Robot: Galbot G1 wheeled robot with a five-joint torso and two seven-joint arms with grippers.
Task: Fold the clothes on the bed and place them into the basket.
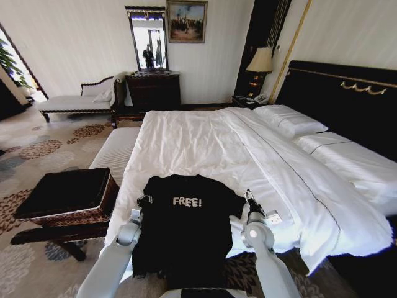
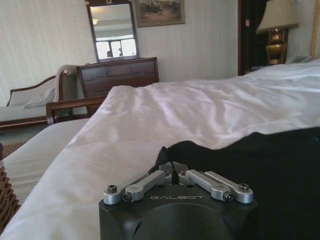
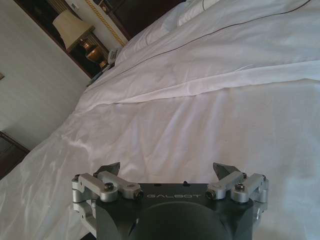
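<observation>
Left end effector (image 2: 172, 169) pinching T-shirt (image 1: 186, 217) sleeve, right end effector (image 3: 170, 172) spread apart, basket (image 1: 68, 197) beside bed (image 1: 205, 143)

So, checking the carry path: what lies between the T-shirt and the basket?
In the head view, bare white duvet at the bed's edge separates T-shirt from basket.
</observation>
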